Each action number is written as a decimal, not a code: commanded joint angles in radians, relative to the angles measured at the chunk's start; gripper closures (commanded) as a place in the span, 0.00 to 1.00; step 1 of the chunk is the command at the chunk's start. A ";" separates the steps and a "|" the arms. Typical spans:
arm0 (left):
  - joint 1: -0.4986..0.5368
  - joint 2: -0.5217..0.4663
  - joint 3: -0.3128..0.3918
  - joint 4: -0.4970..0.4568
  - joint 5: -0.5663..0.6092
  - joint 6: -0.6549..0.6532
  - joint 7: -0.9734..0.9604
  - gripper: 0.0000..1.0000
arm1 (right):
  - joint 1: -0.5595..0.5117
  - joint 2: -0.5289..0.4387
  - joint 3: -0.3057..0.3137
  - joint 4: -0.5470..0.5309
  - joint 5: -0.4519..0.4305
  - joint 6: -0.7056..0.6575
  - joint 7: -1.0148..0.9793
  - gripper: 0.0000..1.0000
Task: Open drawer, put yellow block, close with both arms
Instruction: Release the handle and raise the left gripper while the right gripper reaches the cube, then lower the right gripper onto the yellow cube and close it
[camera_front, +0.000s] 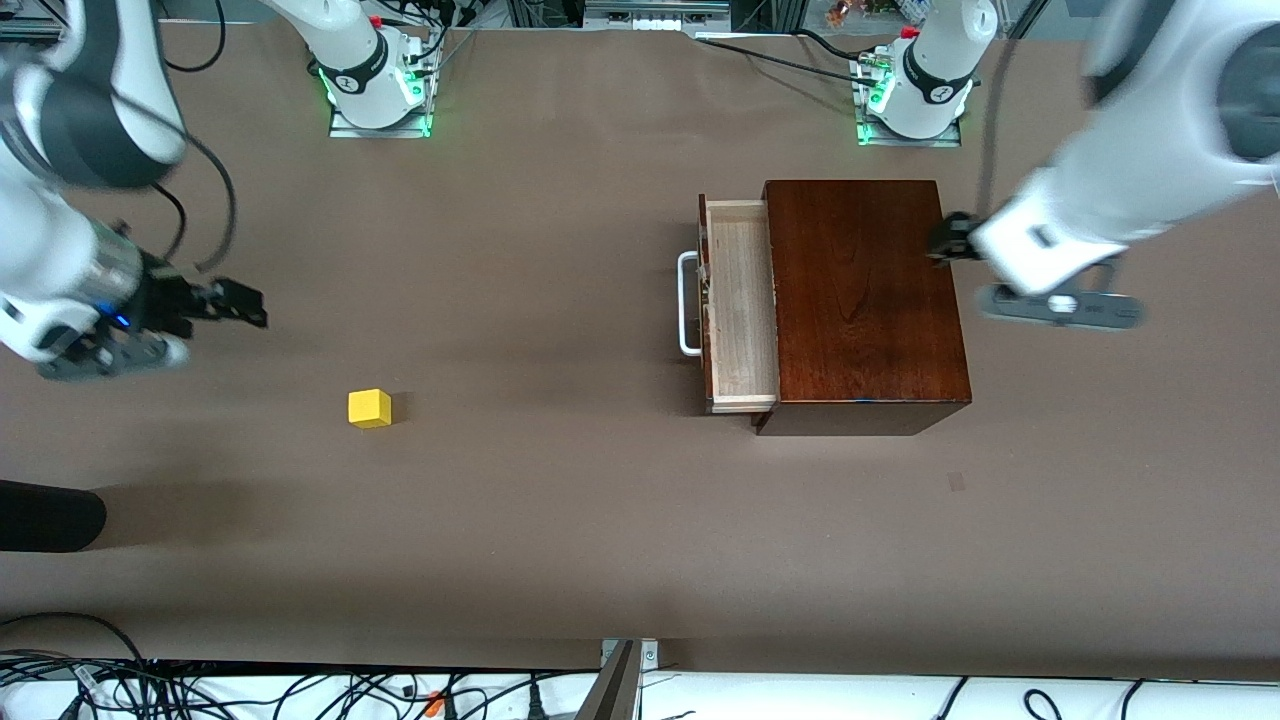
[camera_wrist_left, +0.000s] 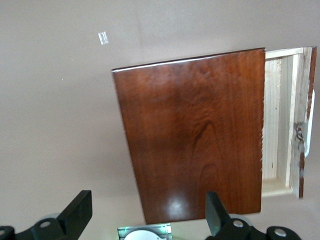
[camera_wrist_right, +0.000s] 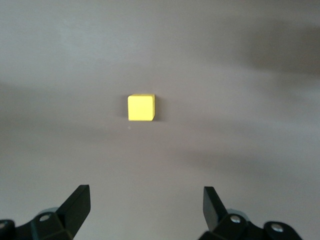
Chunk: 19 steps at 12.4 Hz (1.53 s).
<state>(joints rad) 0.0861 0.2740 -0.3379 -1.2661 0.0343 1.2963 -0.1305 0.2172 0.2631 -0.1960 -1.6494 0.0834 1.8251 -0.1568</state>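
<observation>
The drawer (camera_front: 742, 305) is pulled partway out of the dark wooden box (camera_front: 860, 290), its pale inside bare and its white handle (camera_front: 687, 304) pointing toward the right arm's end of the table (camera_front: 560, 520). The yellow block (camera_front: 369, 408) sits alone on the brown surface, well apart from the box and nearer to the front camera than the drawer's handle. The right gripper (camera_front: 245, 303) hangs in the air over the bare table near the right arm's end, with its fingers spread wide and nothing between them — in the right wrist view the block (camera_wrist_right: 140, 107) shows whole on the table, clear of the two fingertips (camera_wrist_right: 80, 200). The left gripper (camera_front: 945, 240) is up over the box's edge at the left arm's end; the left wrist view shows its fingers (camera_wrist_left: 80, 207) spread apart and empty above the polished top (camera_wrist_left: 195, 135), with the open drawer (camera_wrist_left: 282, 120) visible past it. A dark rounded shape (camera_front: 45, 515) juts in at the left edge of the front view, toward the right arm's end.
</observation>
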 joint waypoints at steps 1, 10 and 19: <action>0.047 -0.148 0.058 -0.189 -0.048 0.036 0.100 0.00 | 0.005 0.106 0.006 0.007 0.027 0.101 -0.026 0.00; -0.149 -0.329 0.344 -0.408 -0.042 0.301 0.086 0.00 | 0.018 0.318 0.056 -0.179 0.111 0.548 -0.007 0.00; -0.144 -0.322 0.355 -0.391 -0.044 0.274 0.088 0.00 | 0.019 0.331 0.061 -0.190 0.122 0.548 -0.012 0.46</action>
<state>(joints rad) -0.0531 -0.0466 0.0112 -1.6761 -0.0010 1.5920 -0.0367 0.2375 0.6018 -0.1408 -1.8218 0.1862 2.3583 -0.1616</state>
